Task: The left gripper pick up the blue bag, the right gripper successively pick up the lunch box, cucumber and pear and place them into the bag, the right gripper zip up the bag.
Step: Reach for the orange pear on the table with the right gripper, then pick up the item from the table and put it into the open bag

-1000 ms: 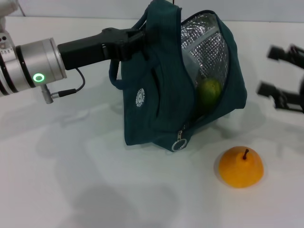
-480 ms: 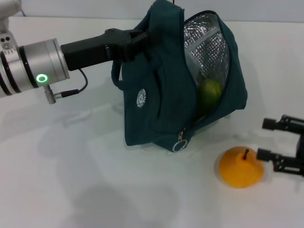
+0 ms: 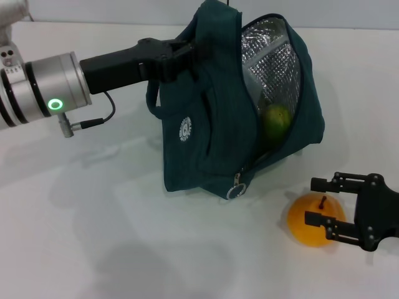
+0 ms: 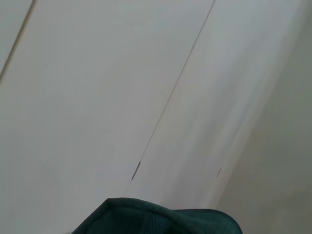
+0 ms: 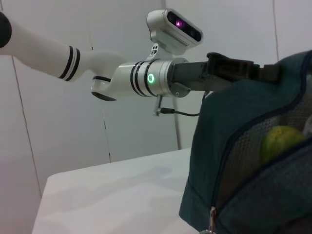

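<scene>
My left gripper [image 3: 181, 53], clamped on the blue bag [image 3: 206, 143], holds its mouth up; my right gripper [image 3: 319, 201], jaws spread and empty, straddles the pear [image 3: 305, 224] on the desk [image 3: 93, 249]. Best to settle lower around its widest part before squeezing.

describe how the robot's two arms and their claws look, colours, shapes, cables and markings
The left gripper is a black, angular claw on a silver cylindrical wrist with black bands, a glowing green ring and a thin black cable looping from a small plug; the arm behind is white. The right gripper is a black, boxy two-finger claw with visible screws.
</scene>
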`<control>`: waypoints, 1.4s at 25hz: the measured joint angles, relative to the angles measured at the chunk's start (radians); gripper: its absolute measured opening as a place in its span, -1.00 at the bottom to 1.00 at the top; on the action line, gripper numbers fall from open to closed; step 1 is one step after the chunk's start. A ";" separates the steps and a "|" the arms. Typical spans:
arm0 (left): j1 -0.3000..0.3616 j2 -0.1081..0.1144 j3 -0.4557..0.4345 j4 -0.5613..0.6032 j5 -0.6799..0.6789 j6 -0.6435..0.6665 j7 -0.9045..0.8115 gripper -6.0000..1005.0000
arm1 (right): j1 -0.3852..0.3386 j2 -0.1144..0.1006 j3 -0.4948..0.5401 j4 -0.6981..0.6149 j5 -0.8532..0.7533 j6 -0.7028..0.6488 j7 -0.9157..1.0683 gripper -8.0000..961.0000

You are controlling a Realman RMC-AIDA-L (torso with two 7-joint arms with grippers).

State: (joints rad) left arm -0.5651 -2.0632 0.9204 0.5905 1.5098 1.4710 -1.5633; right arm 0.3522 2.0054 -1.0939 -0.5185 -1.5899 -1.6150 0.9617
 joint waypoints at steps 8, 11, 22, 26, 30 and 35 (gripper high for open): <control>0.001 0.000 0.000 0.000 0.002 0.000 0.000 -0.91 | 0.008 0.004 0.001 0.029 0.001 0.000 -0.046 -0.03; 0.002 0.000 0.000 0.000 0.002 0.000 0.001 -0.91 | 0.003 0.004 0.006 0.030 0.009 0.001 -0.058 -0.21; 0.000 -0.004 0.006 -0.003 0.003 0.000 0.017 -0.92 | 0.002 0.004 0.015 0.053 0.011 0.029 -0.105 -0.63; 0.003 -0.005 0.006 -0.003 0.003 0.001 0.028 -0.92 | 0.001 0.003 0.019 0.053 0.014 0.023 -0.134 -0.69; 0.013 -0.005 0.006 -0.003 0.003 0.008 0.039 -0.92 | 0.001 0.001 0.057 0.052 0.021 -0.007 -0.140 -0.83; 0.034 -0.006 0.006 -0.003 0.000 0.028 0.064 -0.92 | 0.008 0.001 0.204 0.053 0.023 -0.135 -0.153 -0.91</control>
State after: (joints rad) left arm -0.5310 -2.0688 0.9264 0.5875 1.5099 1.4986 -1.4991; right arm 0.3602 2.0061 -0.8895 -0.4659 -1.5669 -1.7501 0.8087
